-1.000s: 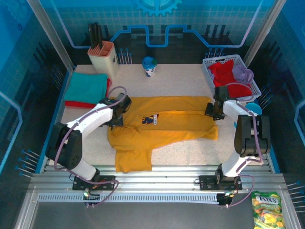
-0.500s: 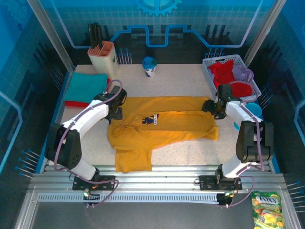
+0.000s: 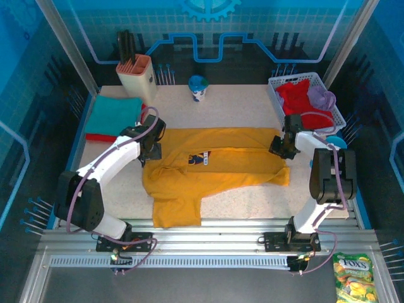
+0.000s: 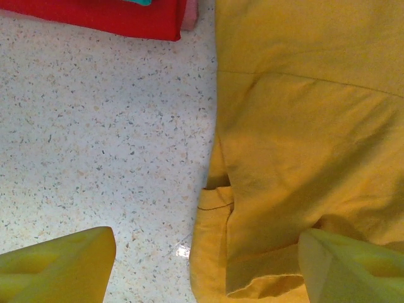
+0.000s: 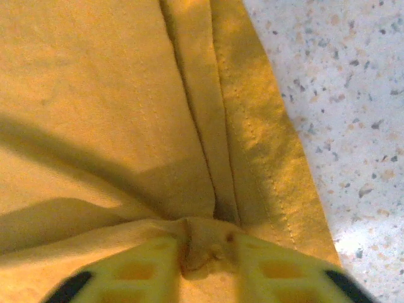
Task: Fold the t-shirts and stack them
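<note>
A mustard-yellow t-shirt (image 3: pixel 221 163) with a dark blue chest print lies spread across the middle of the table. My left gripper (image 3: pixel 150 146) hovers open over its left edge, one finger above bare table and the other above the yellow cloth (image 4: pixel 303 126); nothing sits between the left gripper's (image 4: pixel 205 268) fingers. My right gripper (image 3: pixel 278 150) is at the shirt's right edge, shut on a bunched pinch of yellow fabric (image 5: pixel 113 95) held between the right gripper's (image 5: pixel 205 255) fingers. A folded teal t-shirt (image 3: pixel 115 113) rests on a red one (image 3: pixel 101 137) at the far left. Red (image 3: pixel 295 96) and lavender (image 3: pixel 323 98) t-shirts lie in the basket.
The white mesh basket (image 3: pixel 276 96) stands at the back right. A beige holder (image 3: pixel 139 77) and a blue cup (image 3: pixel 198 88) stand at the back. The red stack's edge (image 4: pixel 113 16) lies close to the left gripper. A snack bag (image 3: pixel 355 278) lies off the table, bottom right.
My right gripper opened, then shut on the shirt's right edge. The left gripper drifted slightly toward the back, still open.
</note>
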